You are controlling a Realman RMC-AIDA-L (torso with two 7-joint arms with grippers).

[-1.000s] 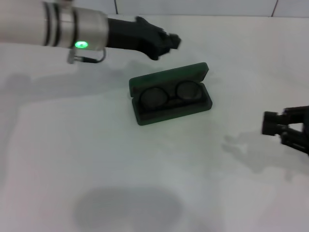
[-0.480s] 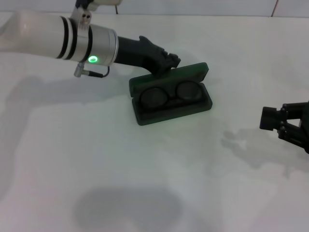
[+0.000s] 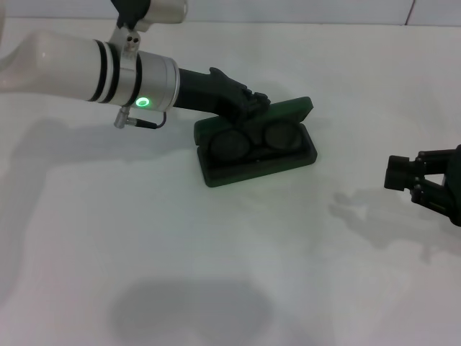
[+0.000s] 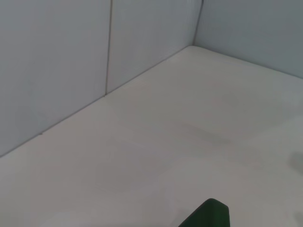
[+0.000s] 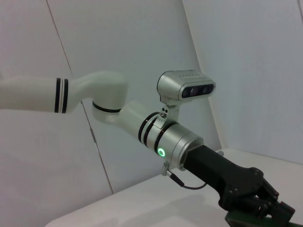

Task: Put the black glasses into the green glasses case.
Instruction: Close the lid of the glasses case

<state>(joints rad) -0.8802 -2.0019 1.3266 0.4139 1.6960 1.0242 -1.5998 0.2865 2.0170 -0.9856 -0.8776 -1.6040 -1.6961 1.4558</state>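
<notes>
The green glasses case (image 3: 253, 170) lies open at the table's middle, its lid (image 3: 291, 109) tilted up at the back. The black glasses (image 3: 232, 144) lie folded inside it, both lenses showing. My left gripper (image 3: 255, 100) reaches in from the left, shut, with its tips against the lid's back edge. The right wrist view shows that same left gripper (image 5: 259, 200) on the green lid (image 5: 286, 213). A corner of the lid (image 4: 209, 215) shows in the left wrist view. My right gripper (image 3: 402, 174) hovers well above the table at the right edge, well away from the case.
The white table (image 3: 216, 274) stretches wide in front of the case and to its left. A pale wall (image 4: 71, 61) with panel seams runs behind the table's far edge.
My left gripper has come down and forward from above the table's back onto the rear edge of the lid. The lid has tipped slightly. The right gripper drifted a little left.
</notes>
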